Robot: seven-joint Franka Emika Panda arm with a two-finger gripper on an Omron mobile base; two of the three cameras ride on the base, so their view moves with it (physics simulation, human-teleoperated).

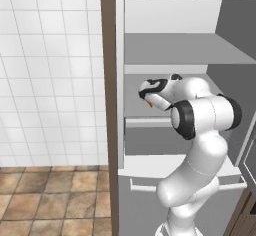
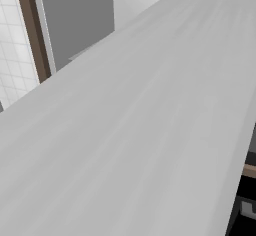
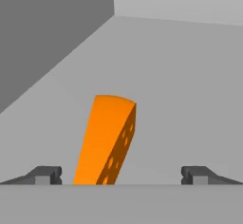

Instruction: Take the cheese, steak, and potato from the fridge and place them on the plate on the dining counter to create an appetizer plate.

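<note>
Pale grey fridge (image 1: 170,50) shelf underfoot, claw (image 3: 121,175) spread wide and grasping nothing, cheese (image 3: 107,140) lying between its fingertips (image 3: 46,174) nearer the left one, bare shelf and back wall beyond.

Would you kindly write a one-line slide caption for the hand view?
Open gripper reaches over the fridge shelf, the cheese lying between its fingers, nearer the left one.

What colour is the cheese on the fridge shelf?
Orange cheese, with small holes on its darker side; the hand view shows it best.
</note>
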